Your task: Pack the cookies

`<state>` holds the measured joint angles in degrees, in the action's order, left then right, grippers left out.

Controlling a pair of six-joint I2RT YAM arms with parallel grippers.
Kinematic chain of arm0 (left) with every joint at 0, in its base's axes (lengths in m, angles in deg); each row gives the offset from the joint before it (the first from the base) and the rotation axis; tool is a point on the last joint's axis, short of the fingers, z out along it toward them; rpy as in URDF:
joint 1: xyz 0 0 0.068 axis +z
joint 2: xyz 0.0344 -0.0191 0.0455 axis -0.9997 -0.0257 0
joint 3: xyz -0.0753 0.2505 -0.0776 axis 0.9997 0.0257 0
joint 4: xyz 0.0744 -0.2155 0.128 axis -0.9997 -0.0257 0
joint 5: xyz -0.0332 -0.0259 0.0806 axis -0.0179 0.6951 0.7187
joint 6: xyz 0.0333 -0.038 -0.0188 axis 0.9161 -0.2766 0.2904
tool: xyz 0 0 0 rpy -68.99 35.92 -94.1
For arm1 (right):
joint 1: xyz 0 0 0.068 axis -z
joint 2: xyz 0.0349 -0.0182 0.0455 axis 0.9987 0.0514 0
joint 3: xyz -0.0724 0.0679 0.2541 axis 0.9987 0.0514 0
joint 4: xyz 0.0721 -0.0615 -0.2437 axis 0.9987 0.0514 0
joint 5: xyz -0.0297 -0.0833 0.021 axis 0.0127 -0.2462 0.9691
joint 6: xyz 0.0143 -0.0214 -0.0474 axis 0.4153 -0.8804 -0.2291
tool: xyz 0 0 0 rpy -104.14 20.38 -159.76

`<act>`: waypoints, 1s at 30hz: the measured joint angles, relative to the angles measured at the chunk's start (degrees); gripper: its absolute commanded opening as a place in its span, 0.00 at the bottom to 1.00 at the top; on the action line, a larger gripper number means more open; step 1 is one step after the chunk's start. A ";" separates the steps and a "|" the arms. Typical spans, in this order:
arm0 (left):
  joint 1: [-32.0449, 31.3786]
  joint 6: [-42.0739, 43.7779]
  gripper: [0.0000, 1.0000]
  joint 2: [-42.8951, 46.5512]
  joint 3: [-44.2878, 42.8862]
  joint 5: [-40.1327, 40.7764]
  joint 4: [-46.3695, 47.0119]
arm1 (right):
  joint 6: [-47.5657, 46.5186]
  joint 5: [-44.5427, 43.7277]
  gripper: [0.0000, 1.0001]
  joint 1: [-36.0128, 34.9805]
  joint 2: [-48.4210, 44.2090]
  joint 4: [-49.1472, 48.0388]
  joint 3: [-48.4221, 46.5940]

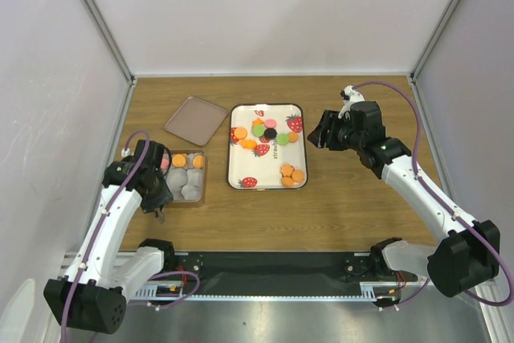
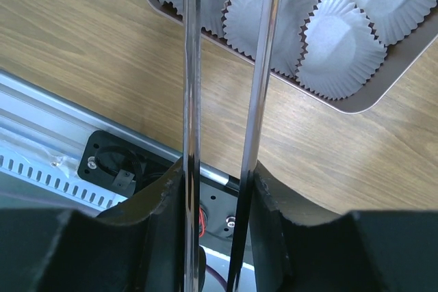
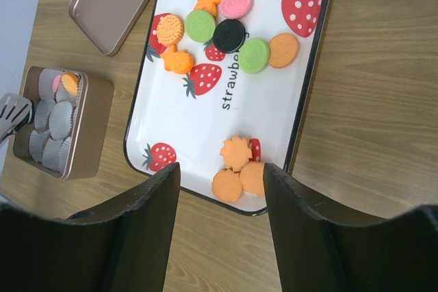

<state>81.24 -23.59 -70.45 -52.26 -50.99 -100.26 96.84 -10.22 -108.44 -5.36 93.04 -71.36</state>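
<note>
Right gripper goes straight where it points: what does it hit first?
Probably the three orange cookies at the tray's near end; they sit right ahead of the right gripper's open fingers. Nothing closer shows, though depth is unclear.

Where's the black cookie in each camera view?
Top external: the black cookie lies in the upper middle of the strawberry tray, near the picture's centre.
Left wrist: not in it.
Right wrist: the black cookie is at upper centre, on the same tray.
Shared landmark: the tin of paper cups shows in all three.
</note>
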 measured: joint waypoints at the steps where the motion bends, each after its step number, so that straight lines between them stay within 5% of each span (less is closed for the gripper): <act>1: 0.11 -0.02 0.41 0.00 0.00 0.00 0.02 | -0.02 0.00 0.58 -0.02 0.00 0.00 0.07; 13: 0.57 -0.02 0.49 0.07 0.00 0.04 0.42 | -0.02 -0.04 0.58 -0.52 0.00 0.00 0.26; 24: 0.44 0.20 0.46 1.03 -0.79 -1.14 0.31 | -0.04 -0.48 0.58 -0.68 0.00 0.02 0.26; 30: -12.72 -1.81 0.47 -2.08 -9.42 0.68 -0.55 | -0.07 -1.38 0.58 -0.68 0.00 0.04 0.26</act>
<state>68.52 -25.41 -72.53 -61.68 -50.31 -100.80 96.78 -11.60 -109.12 -5.36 93.08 -71.10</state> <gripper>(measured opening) 0.471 0.581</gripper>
